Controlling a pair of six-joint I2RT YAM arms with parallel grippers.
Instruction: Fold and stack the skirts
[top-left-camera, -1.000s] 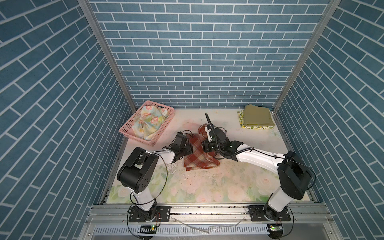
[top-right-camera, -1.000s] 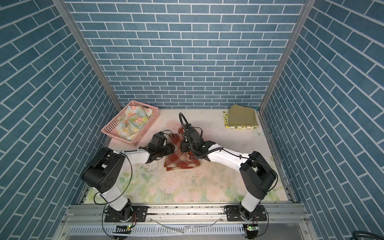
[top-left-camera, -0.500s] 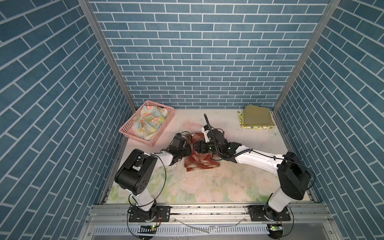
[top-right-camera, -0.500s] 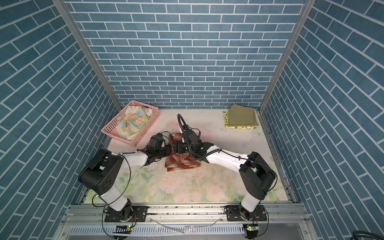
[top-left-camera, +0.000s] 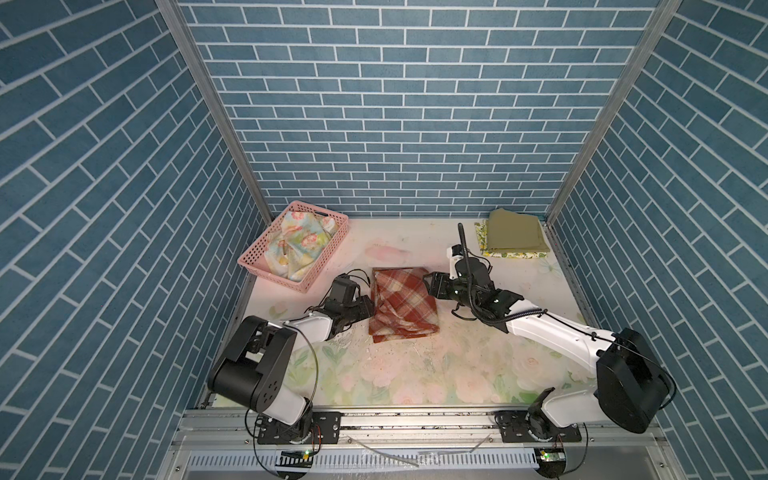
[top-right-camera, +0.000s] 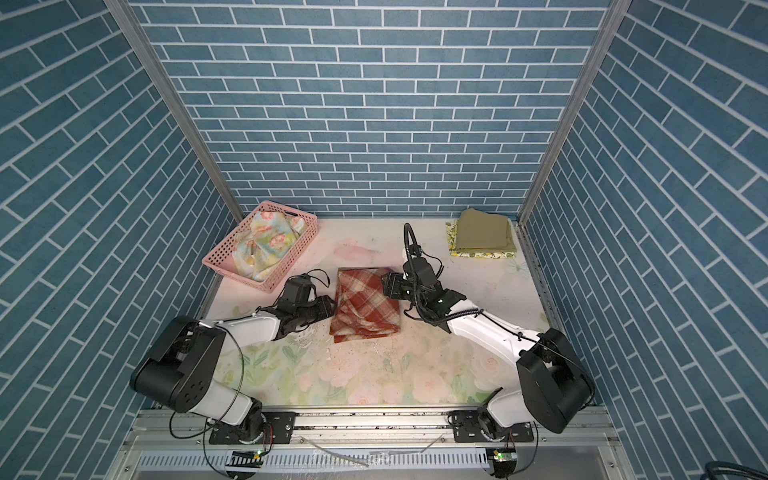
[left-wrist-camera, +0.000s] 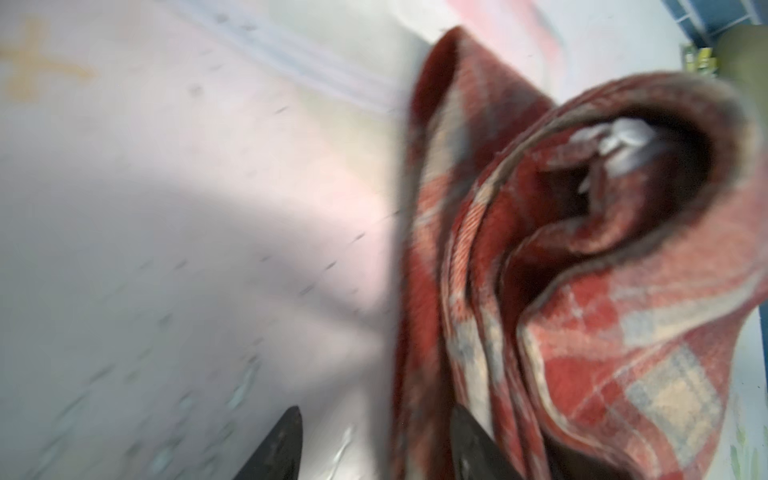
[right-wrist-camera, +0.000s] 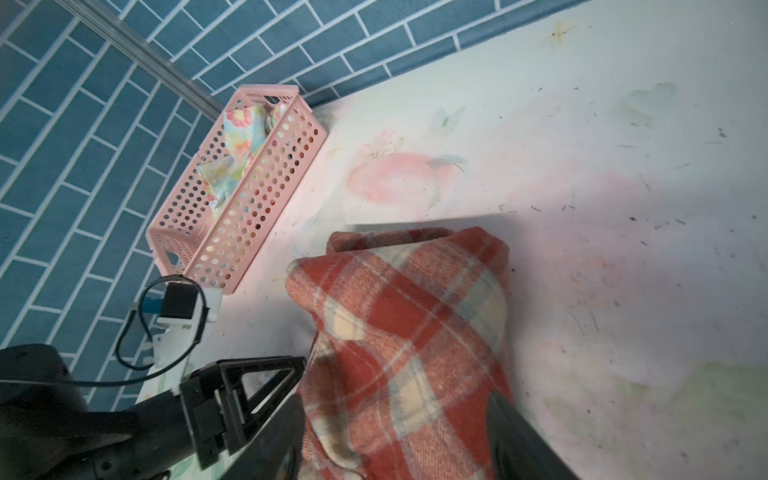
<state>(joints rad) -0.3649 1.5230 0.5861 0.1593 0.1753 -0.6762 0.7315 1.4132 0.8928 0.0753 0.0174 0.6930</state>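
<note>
Plaid skirt (top-left-camera: 403, 305) lies folded at the middle of the table (top-left-camera: 415, 374), its layers loose along the left edge. Left gripper (top-left-camera: 368, 306) sits low at that edge, jaws spread; the left wrist view shows one finger (left-wrist-camera: 473, 444) against the cloth. Right gripper (top-left-camera: 429, 284) is above the plaid skirt's right edge, jaws spread wide, plaid lying between them. Olive skirt (top-left-camera: 514, 235) rests on the lemon skirt (top-left-camera: 481, 239), far right. Floral skirt (top-left-camera: 299, 245) lies crumpled in the basket (top-left-camera: 286, 277), far left.
</note>
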